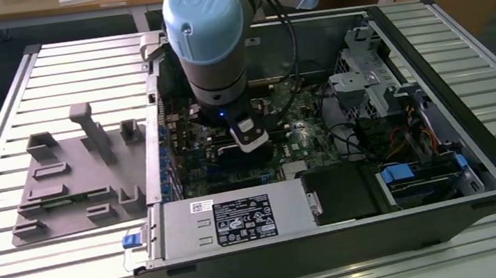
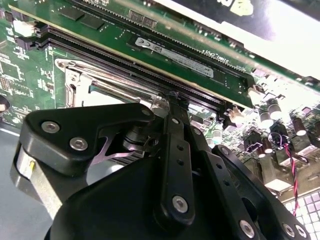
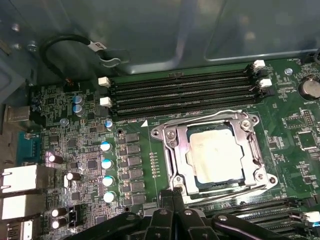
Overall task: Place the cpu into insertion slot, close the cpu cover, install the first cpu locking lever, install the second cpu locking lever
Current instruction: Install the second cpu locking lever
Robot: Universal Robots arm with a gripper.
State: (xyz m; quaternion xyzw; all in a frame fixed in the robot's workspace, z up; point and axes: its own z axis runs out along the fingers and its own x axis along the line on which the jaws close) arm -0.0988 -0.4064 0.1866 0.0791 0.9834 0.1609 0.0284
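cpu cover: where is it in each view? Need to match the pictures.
First wrist view: the cover lies flat around the cpu, just beyond the pincer.
Second wrist view: one corner of it peeks out behind the pincer.
Exterior view: hidden under the pincer, mid-board.
Shared landmark: the memory slots run beside the cover in both wrist views.

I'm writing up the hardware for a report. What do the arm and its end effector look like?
The arm is a grey tube with a light blue joint cap, a black cable running along it and a small blue light near its wrist. The end effector is black, built of bolted link plates with silver screw heads.
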